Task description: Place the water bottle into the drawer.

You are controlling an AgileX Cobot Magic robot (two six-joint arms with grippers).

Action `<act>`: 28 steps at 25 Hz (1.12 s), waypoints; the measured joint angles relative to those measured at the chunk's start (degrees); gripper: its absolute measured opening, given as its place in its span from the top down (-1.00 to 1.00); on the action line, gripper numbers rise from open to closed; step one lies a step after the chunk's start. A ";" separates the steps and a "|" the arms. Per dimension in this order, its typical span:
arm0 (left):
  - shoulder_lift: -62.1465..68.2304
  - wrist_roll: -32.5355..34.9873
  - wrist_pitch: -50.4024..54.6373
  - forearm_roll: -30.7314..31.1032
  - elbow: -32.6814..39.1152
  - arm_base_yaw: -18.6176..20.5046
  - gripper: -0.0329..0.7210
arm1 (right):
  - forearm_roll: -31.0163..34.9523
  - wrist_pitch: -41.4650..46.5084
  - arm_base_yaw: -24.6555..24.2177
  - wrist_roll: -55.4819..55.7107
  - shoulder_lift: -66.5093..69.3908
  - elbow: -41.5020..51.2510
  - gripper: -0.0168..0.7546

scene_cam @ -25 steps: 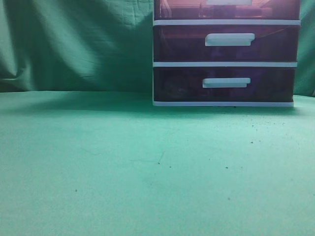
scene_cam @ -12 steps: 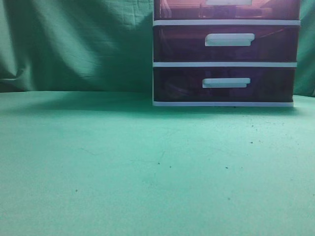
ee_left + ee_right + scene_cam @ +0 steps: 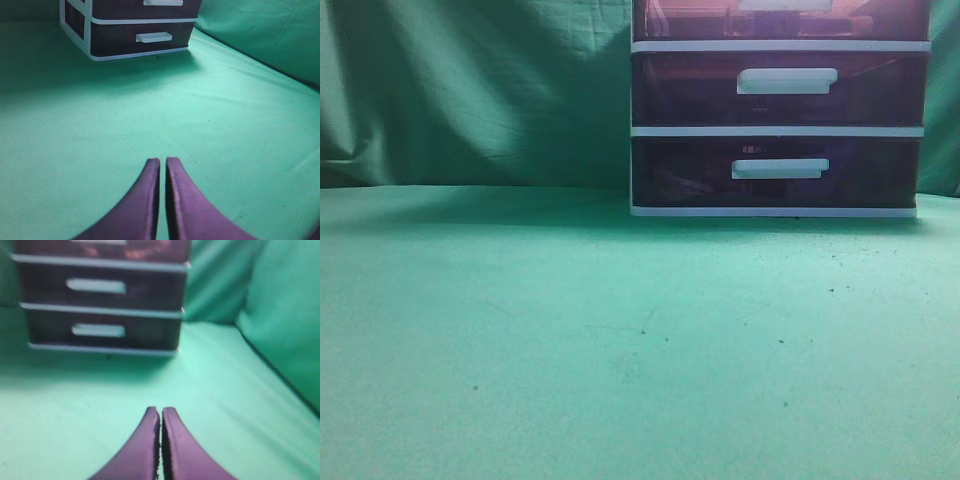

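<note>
Green cloth on the table [image 3: 570,350] looks exactly as it did a second ago; nothing has moved. Your left pincer [image 3: 163,165] and right pincer [image 3: 160,412] are both pressed together, holding nothing. No water bottle shows anywhere. Your drawer [image 3: 780,18] sits shut at the unit's top, so you're likely just starting.

Top drawer [image 3: 780,18], translucent reddish-purple with white handle, sits closed in white-framed unit, mostly cropped by the frame's top edge.
</note>
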 joint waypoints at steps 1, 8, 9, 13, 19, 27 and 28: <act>0.00 0.00 0.00 0.00 0.00 0.00 0.91 | -2.28 1.05 -0.81 3.13 0.00 0.47 0.96; 0.00 0.00 0.00 0.00 0.00 0.00 0.91 | -5.61 5.85 -1.69 8.64 0.00 1.58 0.96; 0.00 0.00 0.00 0.00 0.00 0.00 0.91 | -5.73 6.11 -1.69 8.64 0.00 1.58 0.96; 0.00 0.00 0.00 0.00 0.00 0.00 0.91 | -5.73 6.82 -1.69 8.77 0.00 1.58 0.96; 0.00 0.00 0.00 0.00 0.00 0.00 0.91 | -5.73 6.93 -1.69 8.77 0.00 1.58 0.96; 0.00 0.00 0.00 0.00 0.00 0.00 0.91 | -5.73 6.93 -1.69 8.77 0.00 1.58 0.96; 0.00 0.00 0.00 0.00 0.00 0.00 0.91 | -5.73 6.93 -1.69 8.77 0.00 1.58 0.96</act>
